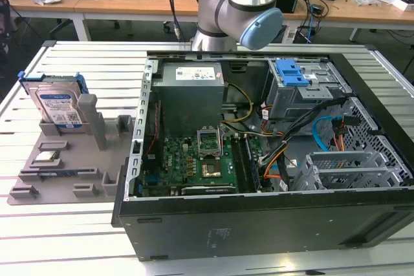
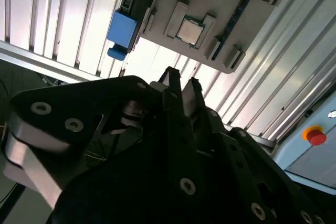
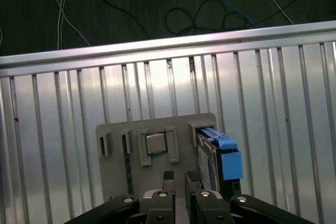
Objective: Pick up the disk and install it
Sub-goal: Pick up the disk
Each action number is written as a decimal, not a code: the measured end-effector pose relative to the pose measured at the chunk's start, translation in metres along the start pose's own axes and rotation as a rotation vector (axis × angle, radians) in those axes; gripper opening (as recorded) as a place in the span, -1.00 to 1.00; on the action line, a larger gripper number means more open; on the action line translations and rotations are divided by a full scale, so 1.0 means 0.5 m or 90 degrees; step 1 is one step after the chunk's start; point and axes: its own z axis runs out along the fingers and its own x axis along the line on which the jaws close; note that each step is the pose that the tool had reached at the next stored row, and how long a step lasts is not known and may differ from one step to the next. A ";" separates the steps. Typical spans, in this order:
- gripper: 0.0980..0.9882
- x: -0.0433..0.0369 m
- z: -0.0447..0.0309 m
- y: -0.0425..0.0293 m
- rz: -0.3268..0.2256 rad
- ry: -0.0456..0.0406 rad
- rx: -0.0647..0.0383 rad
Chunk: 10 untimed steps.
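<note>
Exterior view: catching the disk (image 1: 57,105) standing on edge in the end slot of a grey fixture tray (image 1: 97,159), at the exterior view's left, well apart from the open computer case (image 1: 259,224). Turning its labelled face toward that camera, with the bright blue bracket (image 1: 83,85) framing it and the broad faces near upright, leaning back a little. Running its top edge level, from the exterior view's left to its right. Sinking its lower part into the slot, so not letting the long axis be told for certain, though seeming to lie along that level edge.

Looking down on the same disk edge-on in the first wrist view, with the gripper (image 3: 180,177) hanging above the tray, just beside the disk's line and nearer the small square chip (image 3: 155,142). Gripping nothing: fingers (image 3: 168,178) standing a narrow gap apart in both wrist views, with the bright table showing between them.

Judging the pick-up to be the step in hand, at the approach, with no contact made and nothing yet seated in the case. Calling, on that reading, for centring over the top edge, keeping the fingers turned to face the two broad faces, opening wider than the thin body, and descending straight without knocking the bracket or tipping the disk in its slot.
</note>
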 end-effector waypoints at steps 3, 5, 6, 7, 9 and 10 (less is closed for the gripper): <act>-0.42 0.000 0.000 0.000 0.000 0.0000 0.000; -0.15 0.000 0.000 0.000 0.000 0.0000 0.000; -0.15 0.000 0.000 0.000 0.000 0.0000 0.000; 0.00 0.000 0.000 0.000 0.000 0.0000 0.000; 0.00 0.000 0.000 0.000 0.000 -0.0001 0.000; 0.00 -0.004 0.000 0.000 0.000 0.0000 0.000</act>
